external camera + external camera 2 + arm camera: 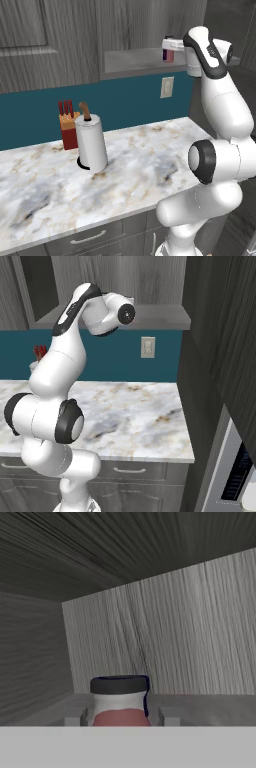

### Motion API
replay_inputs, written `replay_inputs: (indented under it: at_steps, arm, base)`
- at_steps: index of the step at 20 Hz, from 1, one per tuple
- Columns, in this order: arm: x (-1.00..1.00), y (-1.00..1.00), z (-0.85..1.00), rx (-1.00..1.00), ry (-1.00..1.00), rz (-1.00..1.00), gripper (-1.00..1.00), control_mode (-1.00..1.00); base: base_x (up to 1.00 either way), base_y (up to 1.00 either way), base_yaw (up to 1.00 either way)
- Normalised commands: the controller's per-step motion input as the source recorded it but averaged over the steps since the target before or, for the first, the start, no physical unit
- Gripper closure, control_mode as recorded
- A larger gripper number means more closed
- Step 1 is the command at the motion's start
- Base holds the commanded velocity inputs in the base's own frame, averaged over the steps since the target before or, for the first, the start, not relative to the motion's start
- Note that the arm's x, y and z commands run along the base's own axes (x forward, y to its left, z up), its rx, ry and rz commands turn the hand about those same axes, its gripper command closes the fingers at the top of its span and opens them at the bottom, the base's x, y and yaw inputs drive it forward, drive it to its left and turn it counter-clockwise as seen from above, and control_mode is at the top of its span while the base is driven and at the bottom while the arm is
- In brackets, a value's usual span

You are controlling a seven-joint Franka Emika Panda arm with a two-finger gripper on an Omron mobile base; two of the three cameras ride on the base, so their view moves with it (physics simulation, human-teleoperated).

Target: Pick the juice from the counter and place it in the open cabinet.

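Note:
The juice (pixel 169 55) is a small bottle with a dark cap, a pale neck and a reddish body. My gripper (pixel 170 48) is open around it, high up at the right end of the open cabinet's grey shelf (pixel 131 61). In the hand view the juice (pixel 120 699) stands upright between my two fingertips (pixel 170 716), facing the cabinet's wood-grain back wall (pixel 200 637). I cannot tell whether the bottle touches the shelf. The marble counter (pixel 145 165) lies far below. In the right base view my own wrist hides the hand in front of the shelf (pixel 160 317).
A paper towel roll (pixel 91 142) and a red knife block (pixel 68 131) stand at the counter's back left. A wall outlet (pixel 167 86) sits on the teal wall under the shelf. A tall dark cabinet (pixel 220 356) rises to the right.

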Motion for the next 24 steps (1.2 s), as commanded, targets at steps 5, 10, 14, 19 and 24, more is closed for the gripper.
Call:
replay_inputs:
  at_steps: [5,10,14,19,24]
  arm:
    - [0.0,0.0,0.0,0.0,0.0,0.0,-1.0,-1.0]
    - [0.0,0.0,0.0,0.0,0.0,0.0,-1.0,-1.0]
    - [-0.02,0.0,0.0,0.0,0.0,0.0,-1.0,-1.0]
    - [-0.15,-0.07,0.0,0.0,0.0,0.0,-1.0,-1.0]
    - [-0.17,-0.2,0.0,0.0,0.0,0.0,-1.0,-1.0]
  base:
    - [0.0,0.0,0.0]
    - [0.0,0.0,0.0]
    - [0.0,0.0,0.0]
    - [0.0,0.0,0.0]
    - [0.0,0.0,0.0]
